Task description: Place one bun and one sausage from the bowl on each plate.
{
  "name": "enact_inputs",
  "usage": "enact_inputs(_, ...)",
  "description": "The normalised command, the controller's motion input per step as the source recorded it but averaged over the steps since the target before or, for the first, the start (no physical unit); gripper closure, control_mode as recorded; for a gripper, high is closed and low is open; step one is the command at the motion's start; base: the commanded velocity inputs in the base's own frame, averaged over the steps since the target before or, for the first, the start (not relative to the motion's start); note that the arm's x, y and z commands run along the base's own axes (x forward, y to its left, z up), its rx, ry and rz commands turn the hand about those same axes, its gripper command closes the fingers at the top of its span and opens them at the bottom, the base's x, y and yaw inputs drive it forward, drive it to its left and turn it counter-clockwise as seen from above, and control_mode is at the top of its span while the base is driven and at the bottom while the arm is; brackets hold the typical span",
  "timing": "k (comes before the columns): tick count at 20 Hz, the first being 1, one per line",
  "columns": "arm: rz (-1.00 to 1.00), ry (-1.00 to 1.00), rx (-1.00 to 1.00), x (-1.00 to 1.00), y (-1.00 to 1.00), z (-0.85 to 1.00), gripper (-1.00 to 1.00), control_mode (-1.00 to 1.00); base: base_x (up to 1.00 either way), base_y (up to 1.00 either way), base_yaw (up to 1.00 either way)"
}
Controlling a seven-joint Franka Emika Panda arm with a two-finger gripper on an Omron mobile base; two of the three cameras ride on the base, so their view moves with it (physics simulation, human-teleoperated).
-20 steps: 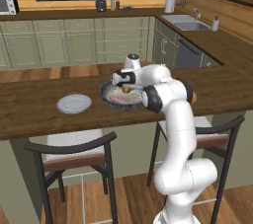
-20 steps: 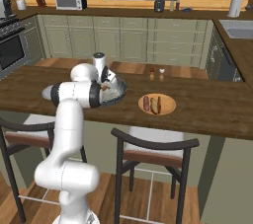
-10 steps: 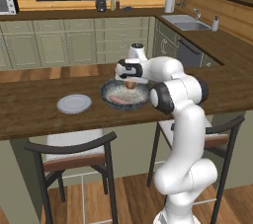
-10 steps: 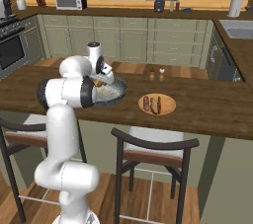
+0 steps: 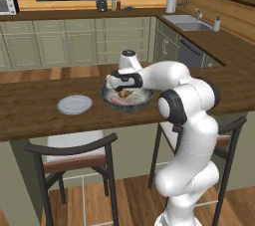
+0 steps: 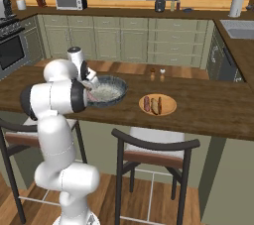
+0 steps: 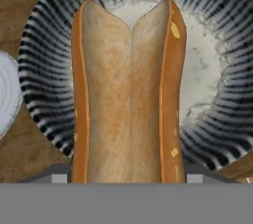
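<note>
Bun (image 7: 127,94) in gripper (image 5: 124,88) over bowl (image 7: 44,60)

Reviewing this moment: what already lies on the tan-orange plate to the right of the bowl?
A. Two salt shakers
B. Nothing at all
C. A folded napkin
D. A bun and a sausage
D: in the right base view the tan-orange plate carries a dark sausage and a bun side by side, while the pale plate left of the bowl is bare.
</note>
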Motion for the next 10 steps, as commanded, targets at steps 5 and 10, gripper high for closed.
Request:
enact_inputs(5,0.0,0.0,0.0,-0.19,0.02,0.08,1.0,-1.0,0.0,0.0,0.0)
enact_inputs(10,0.0,0.0,0.0,-0.03,0.03,0.03,1.0,-1.0,0.0,0.0,0.0)
